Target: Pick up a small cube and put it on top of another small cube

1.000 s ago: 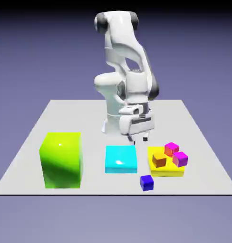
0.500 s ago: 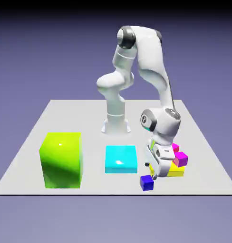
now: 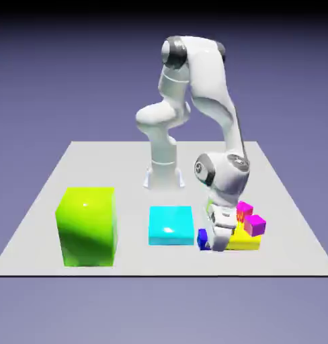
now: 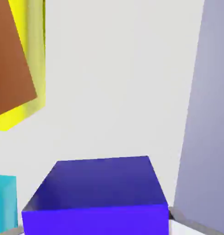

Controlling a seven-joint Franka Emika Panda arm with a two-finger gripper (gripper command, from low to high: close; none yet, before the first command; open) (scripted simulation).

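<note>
Jaws of the gripper (image 3: 216,243) have just gone from wide to clamped on the small blue cube (image 3: 202,238), which fills the bottom of the hand view. A moment ago that cube sat near the table's front edge; now it is held in the air, off the table. Grasp looks made; moving toward another small cube comes next.
</note>
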